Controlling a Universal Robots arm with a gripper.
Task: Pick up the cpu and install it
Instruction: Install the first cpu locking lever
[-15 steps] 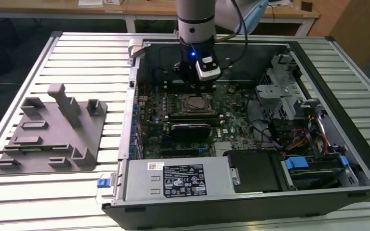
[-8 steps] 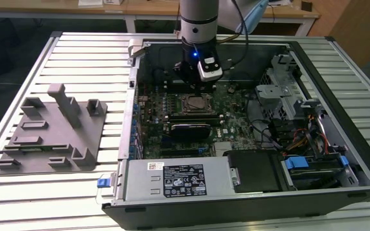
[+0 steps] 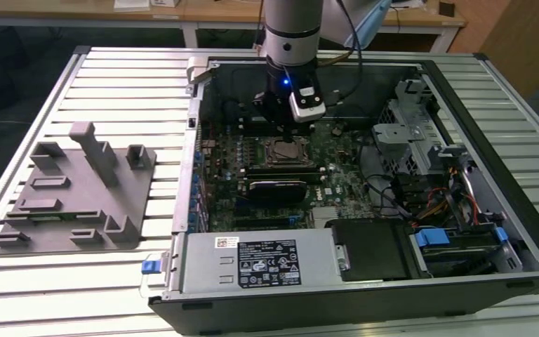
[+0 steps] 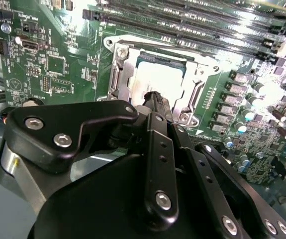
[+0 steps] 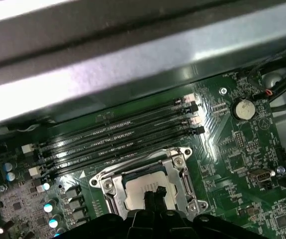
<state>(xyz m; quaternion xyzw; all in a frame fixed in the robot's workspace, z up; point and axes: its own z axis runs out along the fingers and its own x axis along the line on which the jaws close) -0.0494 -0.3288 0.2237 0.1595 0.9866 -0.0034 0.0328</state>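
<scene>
Hovering just above the socket (image 4: 155, 82), the gripper (image 4: 155, 99) looks pinched together, holding nothing. CPU (image 4: 150, 79) already sits in the open frame, apparently unlatched.

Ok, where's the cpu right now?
The cpu lies inside the socket frame on the motherboard, beside the memory slots in both wrist views. The gripper sits right over it; in the exterior view that spot is mid-case, under the arm.

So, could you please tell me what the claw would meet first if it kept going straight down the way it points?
Most likely the silvery square cpu seated in the metal-framed socket; the claw tips hang right over it, though the remaining gap is unclear.
</scene>
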